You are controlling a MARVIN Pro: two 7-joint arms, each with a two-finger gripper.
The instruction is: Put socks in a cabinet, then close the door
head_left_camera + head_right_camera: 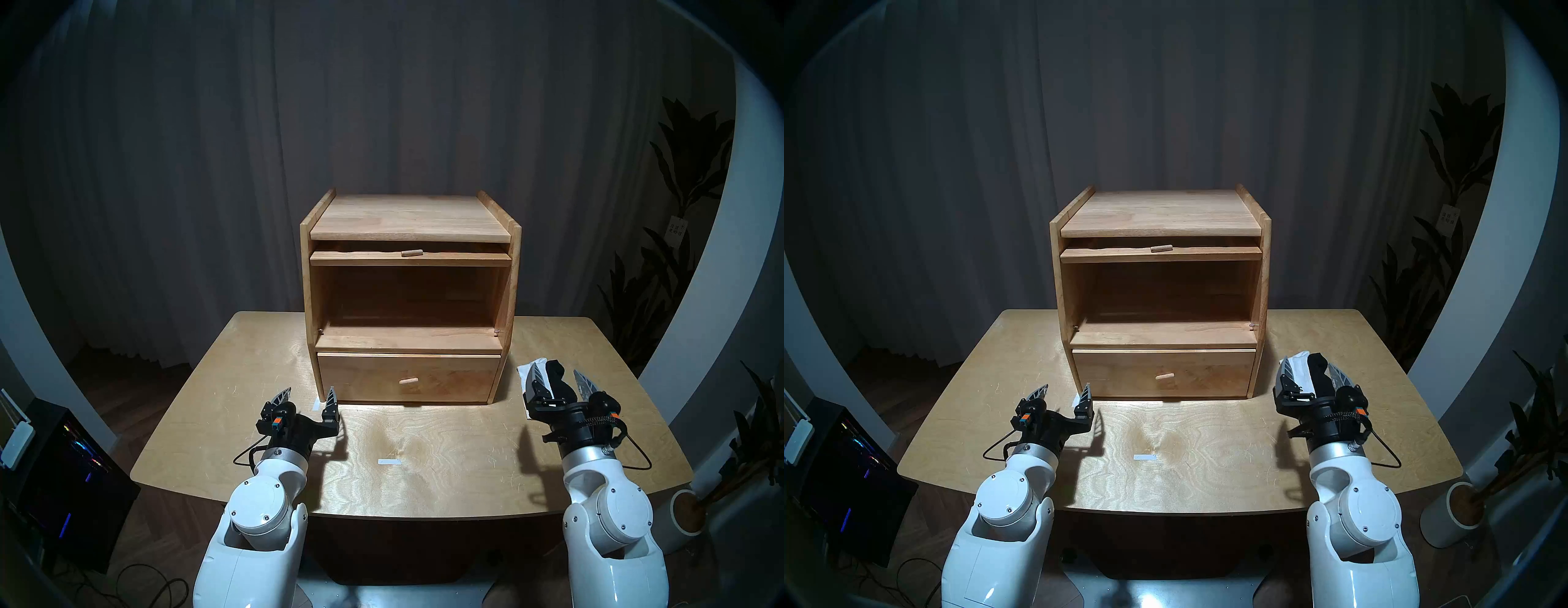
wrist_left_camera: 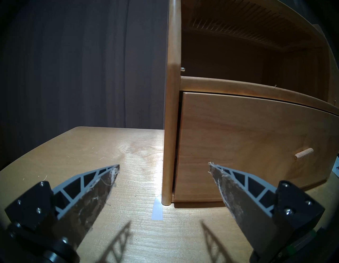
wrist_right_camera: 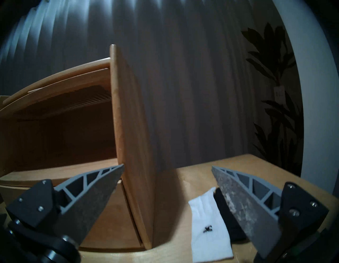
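Nearest the robot, the left gripper point(image 1: 308, 395) is hovering with its fingers spread wide and nothing between them, just in front of the cabinet's front left corner and above a small tape mark point(image 2: 157, 209) on the table point(image 1: 263, 339). The right gripper point(image 1: 560, 379) is likewise hanging with its fingers wide apart and holding nothing, high above the table near the socks point(image 3: 211, 227), which are lying flat on the table just beside the cabinet's right wall: the white one point(image 3: 208, 216) with its small dark logo is lying nearer the cabinet, the black one point(image 1: 1319, 373) is showing beside it, partly under the right finger. Further back, the cabinet point(image 1: 410, 297) is standing with its upper compartment open and apparently empty, while the lower drawer point(image 1: 409, 378) is sitting closed. The door point(image 1: 410, 258) is appearing to lie slid back flat under the top board, only its front edge and peg handle showing. Judging from this, the task is barely beginning: no sock is grasped yet, both are still waiting to go inside, and the door closing is left for afterwards. The black sock's full outline is staying hidden behind the finger, the compartment's depths are too dark to read, and the door's pane is glimpsed only as ribbing from below in the wrist views.
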